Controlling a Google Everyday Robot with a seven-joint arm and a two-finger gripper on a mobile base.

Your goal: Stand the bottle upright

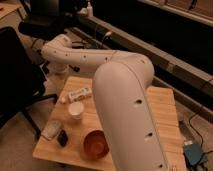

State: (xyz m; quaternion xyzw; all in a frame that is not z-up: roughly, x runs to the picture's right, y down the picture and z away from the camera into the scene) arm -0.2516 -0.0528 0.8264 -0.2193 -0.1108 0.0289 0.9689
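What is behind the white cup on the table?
The bottle lies on its side just behind the white cup. Farther back, past the table edge, is the gripper. The arm covers the table to the right, so that part cannot be seen.
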